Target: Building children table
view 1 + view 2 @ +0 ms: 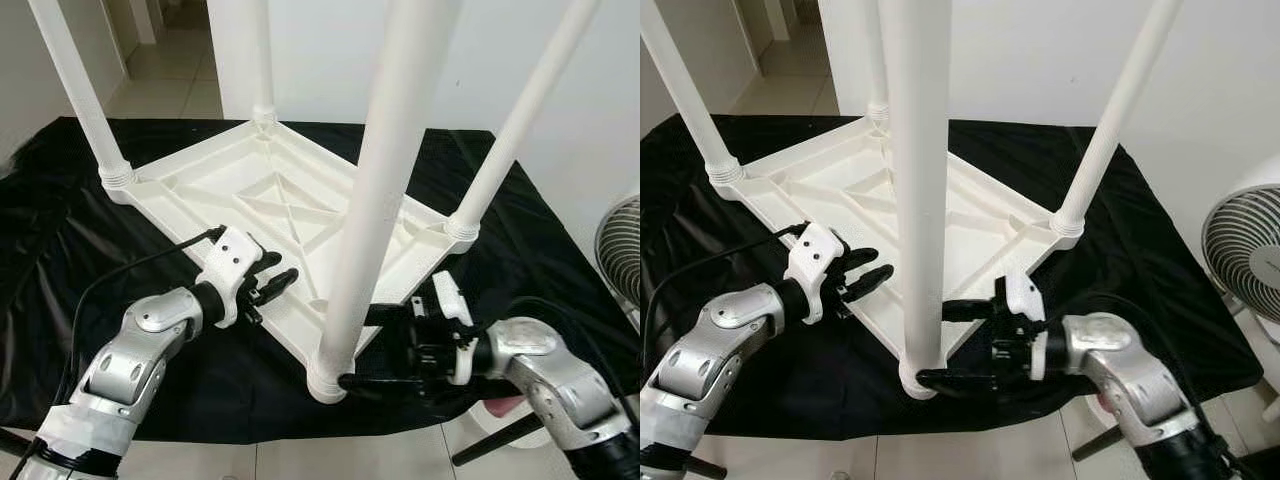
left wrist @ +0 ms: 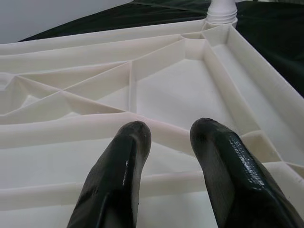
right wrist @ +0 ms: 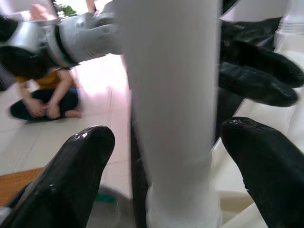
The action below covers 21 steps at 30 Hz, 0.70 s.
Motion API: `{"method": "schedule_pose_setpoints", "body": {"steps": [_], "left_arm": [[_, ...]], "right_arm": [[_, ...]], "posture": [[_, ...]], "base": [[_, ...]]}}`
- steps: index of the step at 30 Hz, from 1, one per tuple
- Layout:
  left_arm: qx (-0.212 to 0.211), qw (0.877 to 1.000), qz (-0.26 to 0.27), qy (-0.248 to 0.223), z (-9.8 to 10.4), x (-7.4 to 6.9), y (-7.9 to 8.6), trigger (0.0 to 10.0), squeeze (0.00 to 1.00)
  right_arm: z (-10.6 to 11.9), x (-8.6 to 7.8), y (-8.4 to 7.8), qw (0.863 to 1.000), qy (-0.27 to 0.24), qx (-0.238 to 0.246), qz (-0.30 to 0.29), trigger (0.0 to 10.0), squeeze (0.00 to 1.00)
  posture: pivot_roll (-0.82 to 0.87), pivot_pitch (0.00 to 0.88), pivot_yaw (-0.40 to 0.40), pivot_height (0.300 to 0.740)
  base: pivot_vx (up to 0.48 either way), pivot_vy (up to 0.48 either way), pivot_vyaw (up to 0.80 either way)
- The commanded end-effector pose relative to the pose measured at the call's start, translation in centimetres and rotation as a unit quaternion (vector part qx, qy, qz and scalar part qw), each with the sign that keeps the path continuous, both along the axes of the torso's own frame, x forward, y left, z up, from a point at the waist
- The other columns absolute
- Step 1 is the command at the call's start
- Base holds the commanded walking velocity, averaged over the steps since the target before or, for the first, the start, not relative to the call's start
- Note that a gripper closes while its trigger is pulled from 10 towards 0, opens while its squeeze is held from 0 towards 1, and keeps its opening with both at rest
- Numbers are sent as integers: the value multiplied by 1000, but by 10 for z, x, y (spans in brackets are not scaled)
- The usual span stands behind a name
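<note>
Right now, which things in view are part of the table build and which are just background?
Job:
upturned white tabletop
near leg, right gripper open around its base
three other legs, e.g.
left gripper at the tabletop edge

Background:
black cloth
fan
seated person

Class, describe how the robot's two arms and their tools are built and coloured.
Both arms have silver, rounded metal segments with black joints. Each ends in a white wrist housing carrying two long, glossy black fingers: the left tool and right tool. A thin black cable loops to the left wrist.
</note>
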State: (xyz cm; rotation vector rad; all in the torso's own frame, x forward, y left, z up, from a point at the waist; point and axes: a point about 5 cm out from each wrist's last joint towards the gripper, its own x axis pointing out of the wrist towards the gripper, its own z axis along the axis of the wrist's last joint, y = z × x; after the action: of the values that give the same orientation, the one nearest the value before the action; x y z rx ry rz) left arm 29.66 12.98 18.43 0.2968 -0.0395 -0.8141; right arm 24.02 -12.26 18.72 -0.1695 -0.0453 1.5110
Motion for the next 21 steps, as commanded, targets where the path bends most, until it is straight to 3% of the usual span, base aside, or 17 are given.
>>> {"method": "schedule_pose_setpoints", "body": {"steps": [1, 3, 6, 7, 12, 13, 21], "left_arm": [[11, 1000, -12, 0, -2, -1, 2, 10000, 0], [11, 1000, -12, 0, -2, -1, 2, 10000, 0], [12, 1000, -6, -6, -1, 1, 3, 10000, 0], [13, 1000, -7, -8, -1, 1, 3, 10000, 0], [14, 1000, -7, -9, -1, 2, 3, 10000, 0], [15, 1000, -8, -9, -1, 2, 3, 10000, 0], [13, 1000, -16, -3, -2, 5, 2, 10000, 0]], "right_arm": [[-2, 3, 8, 1000, -12, 1, -3, 10000, 0], [-2, 3, 8, 1000, -12, 1, -3, 10000, 0], [-11, 10, 25, 999, -17, 29, -37, 10000, 0], [-14, 10, 27, 998, -14, 35, -49, 7294, 0], [-15, 9, 28, 998, -12, 38, -55, 7294, 0], [-16, 8, 26, 997, -4, 45, -64, 0, 0], [-15, 1, 2, 992, 0, 55, -116, 0, 0]], "posture": [[68, 92, -50, 740], [68, 92, -50, 740], [66, 94, -60, 740], [66, 94, -60, 740], [66, 94, -60, 740], [59, 96, -59, 740], [27, 106, -27, 740]], "base": [[0, 0, 0], [0, 0, 0], [0, 0, 0], [0, 0, 0], [0, 0, 0], [0, 0, 0], [0, 0, 0]]}}
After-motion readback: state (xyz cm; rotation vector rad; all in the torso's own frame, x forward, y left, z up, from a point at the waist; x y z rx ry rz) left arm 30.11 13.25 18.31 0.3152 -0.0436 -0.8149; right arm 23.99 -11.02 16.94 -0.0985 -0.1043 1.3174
